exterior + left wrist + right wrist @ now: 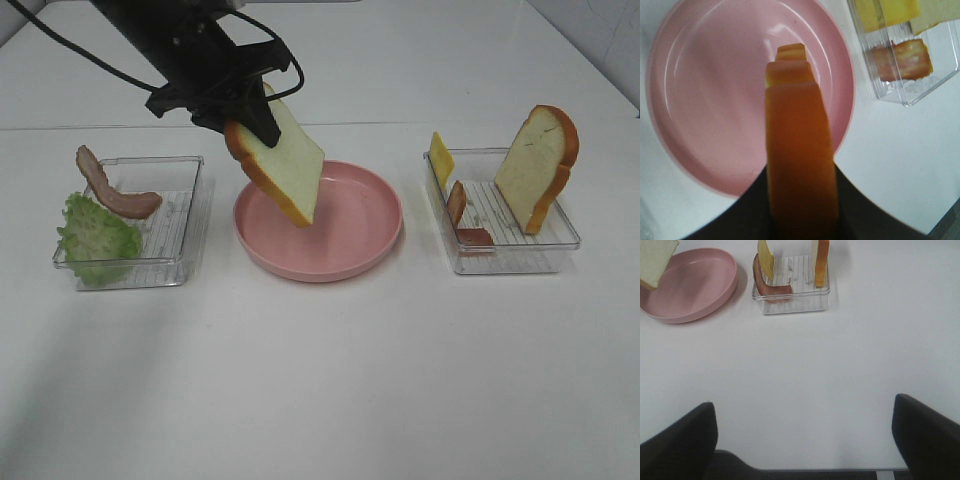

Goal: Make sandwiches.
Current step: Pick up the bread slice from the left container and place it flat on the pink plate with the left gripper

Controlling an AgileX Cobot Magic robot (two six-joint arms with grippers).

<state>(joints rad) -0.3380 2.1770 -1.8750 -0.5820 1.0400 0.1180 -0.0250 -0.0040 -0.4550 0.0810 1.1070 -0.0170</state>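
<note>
My left gripper is shut on a white bread slice with an orange-brown crust and holds it tilted above the left part of the round pink plate. In the left wrist view the slice's crust edge hangs over the bare plate. Ruffled green lettuce and a bacon strip lie in the left clear tray. A second bread slice, yellow cheese and bacon stand in the right clear tray. My right gripper is open over bare table, out of the exterior view.
The white table carries the two clear trays on either side of the plate. The right wrist view shows the plate and the right tray far ahead of the right gripper, with bare table between.
</note>
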